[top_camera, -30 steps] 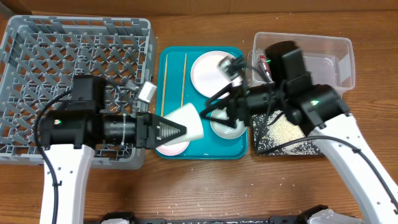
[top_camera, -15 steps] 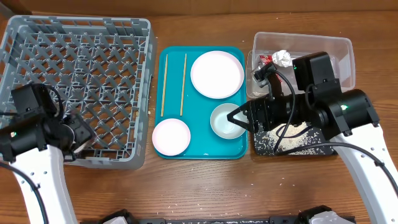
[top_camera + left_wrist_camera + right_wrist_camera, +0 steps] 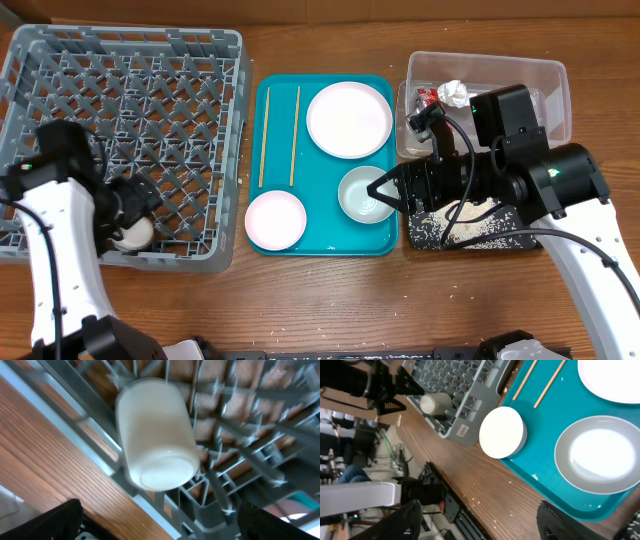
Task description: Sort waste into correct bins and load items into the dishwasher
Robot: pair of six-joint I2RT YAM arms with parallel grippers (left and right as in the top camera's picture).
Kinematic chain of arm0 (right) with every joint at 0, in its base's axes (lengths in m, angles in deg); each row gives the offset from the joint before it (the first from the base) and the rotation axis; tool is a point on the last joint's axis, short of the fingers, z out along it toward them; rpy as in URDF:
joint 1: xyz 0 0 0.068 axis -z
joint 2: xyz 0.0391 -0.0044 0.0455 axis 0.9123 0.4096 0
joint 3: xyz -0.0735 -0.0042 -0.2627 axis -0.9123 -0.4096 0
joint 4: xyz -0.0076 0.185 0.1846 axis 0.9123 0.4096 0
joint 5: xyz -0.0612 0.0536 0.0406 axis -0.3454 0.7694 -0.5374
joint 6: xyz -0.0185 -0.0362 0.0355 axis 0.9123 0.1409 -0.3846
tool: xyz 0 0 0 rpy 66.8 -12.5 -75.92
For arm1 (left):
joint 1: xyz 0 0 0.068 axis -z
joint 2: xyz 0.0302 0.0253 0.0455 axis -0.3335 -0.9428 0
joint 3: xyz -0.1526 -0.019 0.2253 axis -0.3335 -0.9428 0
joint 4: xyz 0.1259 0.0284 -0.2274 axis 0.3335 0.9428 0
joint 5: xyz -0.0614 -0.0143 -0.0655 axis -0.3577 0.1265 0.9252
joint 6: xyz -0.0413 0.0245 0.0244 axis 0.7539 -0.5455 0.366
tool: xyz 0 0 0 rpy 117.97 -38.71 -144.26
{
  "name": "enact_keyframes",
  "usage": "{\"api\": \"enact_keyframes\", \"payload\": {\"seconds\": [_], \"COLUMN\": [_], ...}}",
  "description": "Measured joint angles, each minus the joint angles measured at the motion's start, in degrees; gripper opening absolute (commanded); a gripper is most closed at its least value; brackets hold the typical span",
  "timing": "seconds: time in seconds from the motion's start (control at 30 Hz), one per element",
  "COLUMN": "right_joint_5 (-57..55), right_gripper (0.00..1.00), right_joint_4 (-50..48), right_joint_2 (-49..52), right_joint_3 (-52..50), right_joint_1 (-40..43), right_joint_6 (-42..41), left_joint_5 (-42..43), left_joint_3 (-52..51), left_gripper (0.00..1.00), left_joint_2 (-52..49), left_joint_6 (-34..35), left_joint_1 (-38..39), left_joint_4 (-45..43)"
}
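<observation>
The dish rack point(image 3: 150, 90) stands left with the cup point(image 3: 133, 233) in it near its front edge, the serving tray point(image 3: 315, 175) lies in the middle bearing chopsticks point(image 3: 265, 135) at left, the plate point(image 3: 349, 120) behind, the front-left bowl point(image 3: 275, 220) and the front-right bowl point(image 3: 365, 193), and at right the tub point(image 3: 490, 70) holds the tissue point(image 3: 455, 93) and wrapper point(image 3: 427, 97) behind the shallow tray point(image 3: 430, 232) of rice point(image 3: 478, 228).

The rack point(image 3: 130, 80) is grey, a diamond lattice, with a creamy white cup point(image 3: 157, 440) in it. On the teal tray point(image 3: 322, 180): whitish-pink plate point(image 3: 348, 119), pink bowl point(image 3: 275, 219), grey-green bowl point(image 3: 366, 194), pale wooden chopsticks point(image 3: 264, 137). The black bin point(image 3: 418, 238) is speckled with white rice point(image 3: 470, 215) (like salt). The clear tub point(image 3: 560, 100) shows a red wrapper point(image 3: 427, 97) and white tissue point(image 3: 455, 93). The table point(image 3: 320, 300) is brown, wood-grained.
</observation>
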Motion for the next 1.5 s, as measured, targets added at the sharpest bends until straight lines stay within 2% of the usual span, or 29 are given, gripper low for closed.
{"api": "enact_keyframes", "payload": {"seconds": [0.07,0.17,0.2,0.23,0.3,0.37,0.4,0.43,0.53,0.6,0.67,0.7,0.73,0.77,0.8,0.83,0.9,0.93,0.97,1.0,1.03,1.1,1.2,1.5], "right_joint_5": [-1.8,-4.0,-4.8,-6.8,-10.2,-14.2,-15.8,-16.8,-17.9,-18.3,-17.9,-17.7,-17.7,-17.9,-17.9,-18.9,-21.1,-23.3,-24.7,-25.5,-26.8,-28.3,-29.8,-26.6], "right_gripper": [0.80,0.80,0.79,0.78,0.78,0.78,0.78,0.78,0.77,0.69,0.54,0.47,0.45,0.45,0.44,0.44,0.45,0.47,0.53,0.55,0.55,0.64,1.00,1.00], "right_joint_4": [0.2,0.0,-0.2,-0.8,-1.0,-1.1,-1.4,-1.9,-3.5,-5.0,-6.1,-6.1,-6.5,-7.4,-8.0,-9.5,-10.4,-11.5,-12.7,-13.8,-15.4,-16.6,-17.3,-16.3], "right_joint_2": [0.0,0.0,0.0,0.0,0.3,1.7,2.9,4.3,5.9,6.2,6.2,6.2,6.2,6.4,6.9,8.8,11.5,13.7,15.2,16.2,17.7,19.0,19.3,19.3], "right_joint_3": [0.0,0.0,0.0,0.0,0.0,0.0,0.0,0.0,0.0,0.0,0.0,0.0,0.0,0.0,0.0,0.0,0.0,0.0,0.0,0.0,0.0,0.0,0.0,0.0], "right_joint_1": [0.0,-0.2,-0.4,-1.5,-3.5,-7.7,-9.9,-11.7,-13.2,-13.4,-13.4,-13.5,-13.6,-14.5,-15.3,-17.4,-19.5,-20.8,-21.4,-21.6,-21.7,-21.7,-21.7,-21.7], "right_joint_6": [0.0,-0.1,-0.1,-1.0,-2.5,-4.6,-5.4,-6.1,-7.6,-8.7,-9.2,-9.5,-9.8,-10.1,-10.1,-10.2,-11.2,-12.5,-13.9,-14.7,-16.4,-18.2,-19.8,-20.6], "left_joint_5": [1.2,6.0,9.1,15.8,22.3,26.9,26.8,25.2,18.6,13.0,9.7,8.9,8.8,9.2,11.0,14.8,22.7,26.8,28.8,30.6,32.7,34.2,34.9,34.9], "left_joint_3": [5.8,17.6,20.1,23.0,24.3,24.7,25.0,25.4,24.6,19.6,11.7,8.8,5.7,2.3,0.4,0.7,4.2,8.1,10.7,13.6,17.0,19.5,20.3,20.3], "left_gripper": [0.98,0.86,0.84,0.83,0.82,0.73,0.54,0.41,0.11,0.10,0.07,0.08,0.16,0.33,0.41,0.54,0.69,0.75,0.80,1.00,1.00,1.00,1.00,1.00], "left_joint_2": [-0.1,0.3,0.5,1.5,3.4,7.0,10.5,13.7,19.3,21.5,20.9,20.0,19.1,18.1,17.4,17.5,18.3,19.4,20.5,22.2,25.2,30.2,35.6,35.9], "left_joint_6": [-0.3,-3.6,-5.8,-10.9,-15.5,-19.5,-20.2,-20.2,-16.7,-13.2,-10.4,-9.9,-9.4,-9.0,-9.4,-11.0,-14.6,-17.1,-18.1,-19.6,-21.9,-23.6,-25.2,-25.7], "left_joint_1": [-1.0,-1.5,-1.5,-1.2,-0.7,0.1,0.4,0.4,0.4,0.4,0.4,0.4,0.4,0.4,0.4,0.4,0.4,0.4,0.4,0.4,0.4,0.4,0.4,0.4], "left_joint_4": [3.9,9.4,10.2,10.6,10.7,10.6,10.9,12.2,14.8,13.7,11.5,10.6,9.1,8.0,7.4,7.2,7.9,8.8,9.0,9.7,10.5,10.9,12.6,13.2]}}
